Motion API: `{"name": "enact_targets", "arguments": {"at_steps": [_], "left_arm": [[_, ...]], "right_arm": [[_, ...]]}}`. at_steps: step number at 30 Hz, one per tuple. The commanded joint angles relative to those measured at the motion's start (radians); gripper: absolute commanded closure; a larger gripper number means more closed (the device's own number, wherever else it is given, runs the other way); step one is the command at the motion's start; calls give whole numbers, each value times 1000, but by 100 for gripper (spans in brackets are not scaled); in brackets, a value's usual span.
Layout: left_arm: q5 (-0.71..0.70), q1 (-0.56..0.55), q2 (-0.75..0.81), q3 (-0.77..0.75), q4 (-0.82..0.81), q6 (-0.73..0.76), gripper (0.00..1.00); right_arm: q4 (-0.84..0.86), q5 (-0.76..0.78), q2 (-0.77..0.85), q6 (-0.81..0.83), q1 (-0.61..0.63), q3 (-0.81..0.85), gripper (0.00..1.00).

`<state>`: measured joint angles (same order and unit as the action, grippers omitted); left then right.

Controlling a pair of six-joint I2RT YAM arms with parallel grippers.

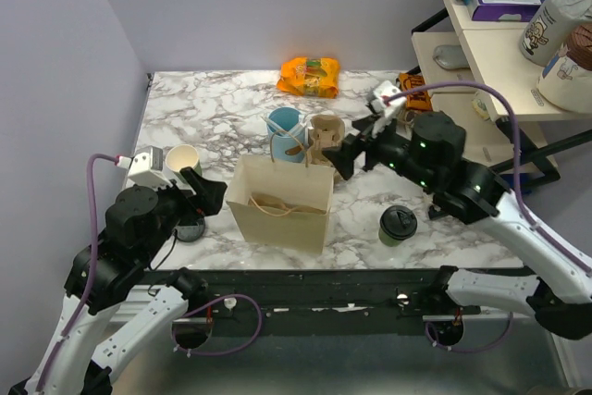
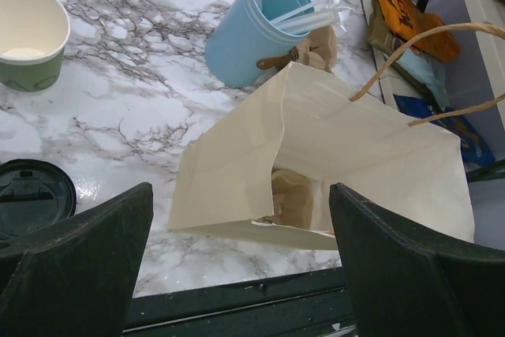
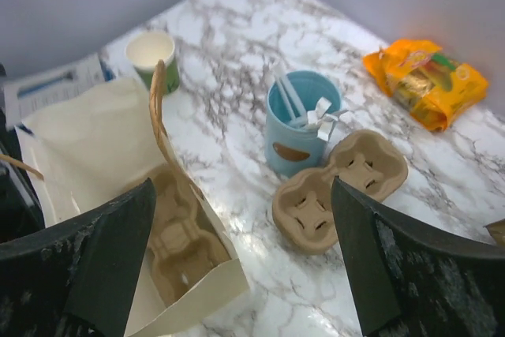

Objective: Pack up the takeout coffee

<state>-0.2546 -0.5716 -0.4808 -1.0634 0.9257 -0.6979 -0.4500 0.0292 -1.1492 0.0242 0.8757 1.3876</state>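
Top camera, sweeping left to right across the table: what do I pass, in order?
Lidless green paper cup → tan paper bag → takeout coffee. The blue cup and cup carrier sit behind the bag in the same span, so they are left out.

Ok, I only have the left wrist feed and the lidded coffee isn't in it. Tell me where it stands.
Observer: The takeout coffee stands upright on the table, right of the paper bag, near the front edge.
Operator: Report the right gripper.
Observer: The right gripper is open and empty, hovering by the bag's far right corner.
Operator: Check the coffee for contact.
Observer: Nothing touches it; it stands apart from the bag, lid on.
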Motion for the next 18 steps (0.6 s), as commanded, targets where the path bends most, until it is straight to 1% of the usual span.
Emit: {"name": "enact_targets", "arguments": {"at_steps": [1,2,3,5,6,8,9,10,11,12,13,14,15,16,18], "left_arm": [[-20,-5,-4,28,-41,17,1],[-17,-5,-5,31,-44,18,1],[-8,-5,-5,34,-53,20,1],[1,-5,-8,39,-60,24,1],[6,-5,-7,39,-68,26,1],[12,-5,-10,43,-70,32,1],[12,-5,-9,46,-71,32,1],[15,-5,-12,51,-73,32,1],[18,-5,-12,54,-71,34,1],[20,-5,-12,59,-77,34,1],[26,-5,-12,71,-82,32,1],[31,-5,-13,77,-85,32,1],[35,-5,-12,82,-93,29,1],[38,-5,-13,92,-96,26,1],[41,-7,-13,98,-97,23,1]], "right_arm": [[125,126,199,-205,-1,-200,0],[123,126,233,-216,-3,-234,0],[123,80,305,-216,-1,-272,0],[100,92,370,-251,-1,-363,0],[77,186,396,-379,-1,-386,0],[10,199,462,-414,-1,-443,0],[-30,231,471,-500,-1,-446,0],[-153,254,462,-548,-1,-437,0],[-224,268,448,-585,0,-412,0],[-301,305,424,-669,-1,-391,0],[-464,319,395,-723,-1,-372,0],[-531,322,340,-757,-1,-345,0],[-583,346,318,-818,-1,-341,5],[-674,379,303,-869,-1,-341,5],[-720,466,281,-949,0,-364,6]]}}
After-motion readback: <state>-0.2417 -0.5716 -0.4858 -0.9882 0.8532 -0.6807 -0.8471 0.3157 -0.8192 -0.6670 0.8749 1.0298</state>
